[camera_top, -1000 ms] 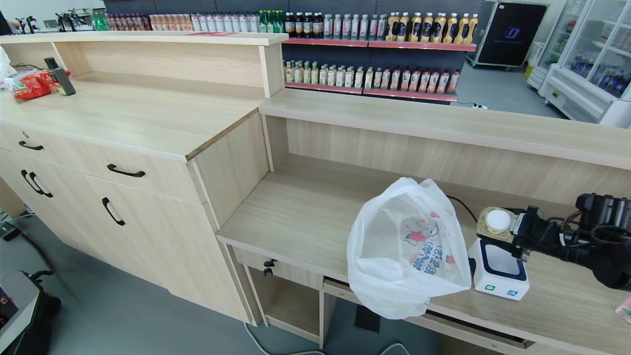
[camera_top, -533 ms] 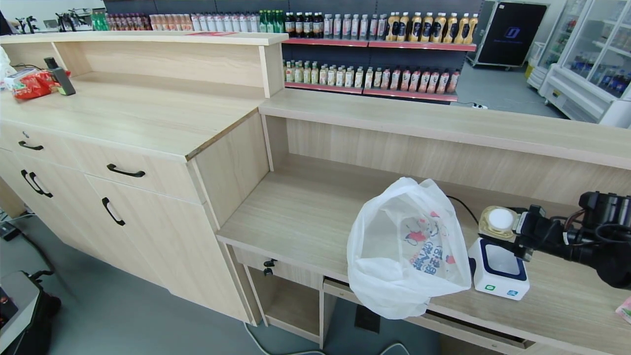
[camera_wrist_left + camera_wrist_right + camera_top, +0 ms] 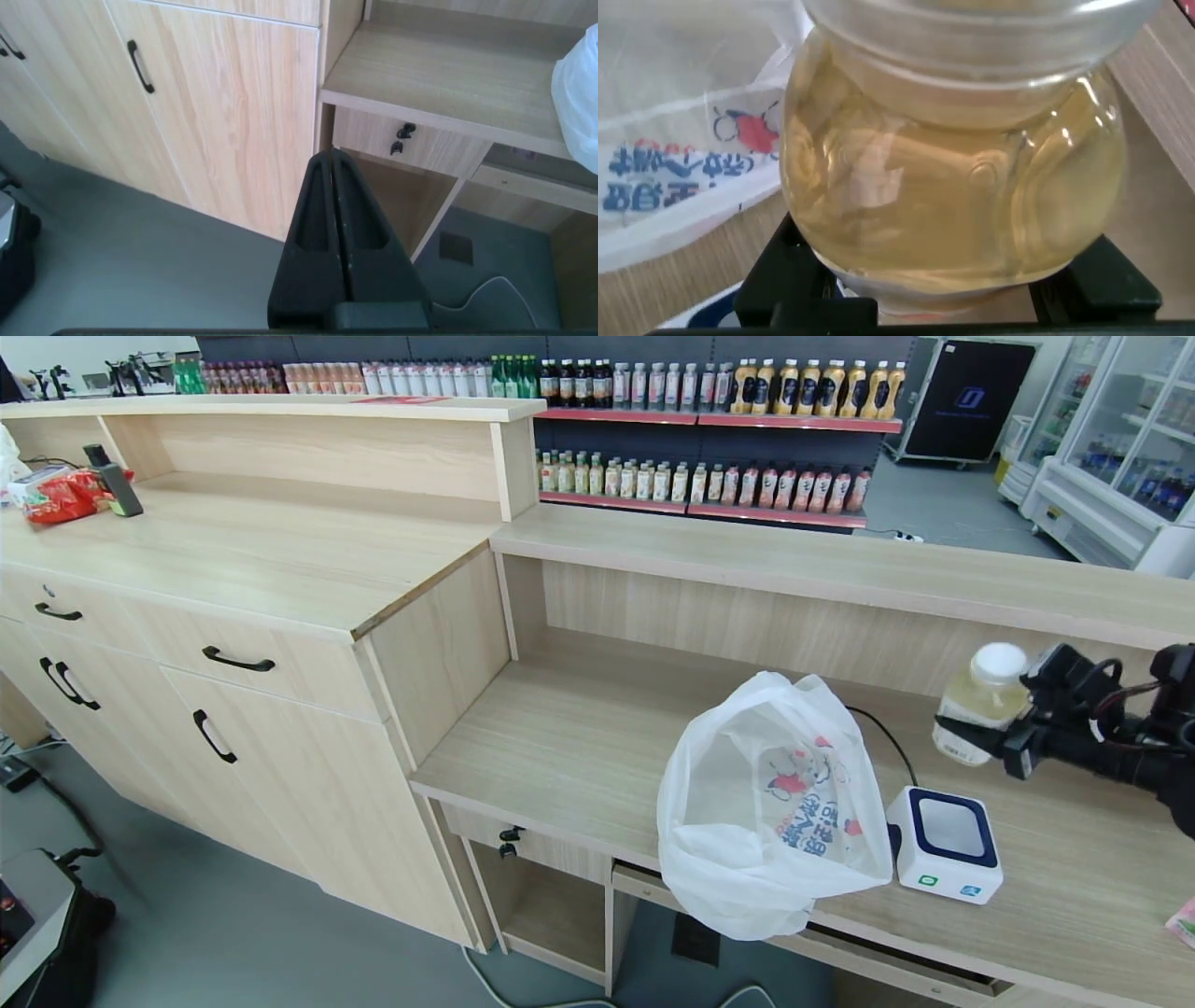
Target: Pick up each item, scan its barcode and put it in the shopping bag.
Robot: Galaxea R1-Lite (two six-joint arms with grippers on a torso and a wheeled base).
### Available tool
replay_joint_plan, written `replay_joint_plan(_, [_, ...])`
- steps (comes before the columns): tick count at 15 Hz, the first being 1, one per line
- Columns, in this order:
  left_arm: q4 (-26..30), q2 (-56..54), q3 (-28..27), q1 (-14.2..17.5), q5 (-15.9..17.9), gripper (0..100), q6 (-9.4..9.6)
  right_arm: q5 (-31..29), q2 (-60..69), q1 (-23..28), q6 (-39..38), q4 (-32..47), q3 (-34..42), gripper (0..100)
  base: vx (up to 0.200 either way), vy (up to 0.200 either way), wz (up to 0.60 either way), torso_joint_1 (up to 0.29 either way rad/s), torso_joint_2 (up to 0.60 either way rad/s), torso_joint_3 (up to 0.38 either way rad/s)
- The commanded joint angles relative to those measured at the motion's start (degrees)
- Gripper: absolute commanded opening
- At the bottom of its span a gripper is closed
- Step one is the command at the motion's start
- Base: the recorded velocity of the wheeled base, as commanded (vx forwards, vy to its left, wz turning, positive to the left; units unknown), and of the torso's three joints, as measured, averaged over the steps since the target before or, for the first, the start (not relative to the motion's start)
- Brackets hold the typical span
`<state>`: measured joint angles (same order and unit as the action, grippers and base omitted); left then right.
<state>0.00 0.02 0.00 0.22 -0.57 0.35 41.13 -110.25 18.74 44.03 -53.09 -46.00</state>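
Over the counter (image 3: 579,737), the right claw (image 3: 976,739) pinches a bottle (image 3: 977,702), its base hidden; left claw (image 3: 335,173) pressed together.

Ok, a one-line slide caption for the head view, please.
Right gripper, jaws shut on a pale drink bottle, held up near the scanner and white shopping bag.

Looks like a small convenience shop, seen from behind the wooden checkout counter (image 3: 280,560): shelves (image 3: 700,420) lined with bottled drinks, glass-door fridges (image 3: 1130,439) at right, a white scanner (image 3: 945,845) just beside a plastic shopping bag (image 3: 747,840).
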Motion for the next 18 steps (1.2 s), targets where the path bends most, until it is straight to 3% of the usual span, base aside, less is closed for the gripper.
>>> replay_joint_plan(1, [0.00, -0.02, 0.00, 0.04, -0.04, 0, 0.00, -10.46, 6.98, -0.19, -13.45, 0.71, -0.59, 0, 0.000, 0.000, 0.00, 0.000, 0.00, 0.000])
replay_joint_plan(2, [0.00, -0.02, 0.00, 0.04, -0.04, 0, 0.00, -15.64, 7.86, -0.81, -16.08, 2.55, -0.41, 0, 0.000, 0.000, 0.00, 0.000, 0.00, 0.000])
replay_joint_plan(3, [0.00, -0.02, 0.00, 0.04, -0.04, 0, 0.00, -25.05, 9.27, -2.74, -18.37, 6.24, -0.41, 0, 0.000, 0.000, 0.00, 0.000, 0.00, 0.000])
replay_joint_plan(4, [0.00, -0.02, 0.00, 0.04, -0.04, 0, 0.00, -28.30, 9.97, -3.80, -20.65, 6.60, 0.20, 0, 0.000, 0.000, 0.00, 0.000, 0.00, 0.000])
replay_joint_plan(6, [0.00, -0.02, 0.00, 0.04, -0.04, 0, 0.00, -30.58, 12.43, -5.90, -23.11, 6.42, 4.33, 0, 0.000, 0.000, 0.00, 0.000, 0.00, 0.000])
replay_joint_plan(12, [0.00, -0.02, 0.00, 0.04, -0.04, 0, 0.00, -31.81, 14.98, -11.00, -21.09, 4.05, 7.76, 0, 0.000, 0.000, 0.10, 0.000, 0.00, 0.000])
replay_joint_plan(16, [0.00, -0.02, 0.00, 0.04, -0.04, 0, 0.00, -40.08, 9.35, -18.91, -22.32, -3.78, 4.16, 0, 0.000, 0.000, 0.60, -0.004, 0.00, 0.004])
replay_joint_plan(18, [0.00, -0.02, 0.00, 0.04, -0.04, 0, 0.00, -39.99, 6.36, -21.37, -23.99, -3.16, 1.17, 0, 0.000, 0.000, 0.30, 0.001, 0.00, 0.001])
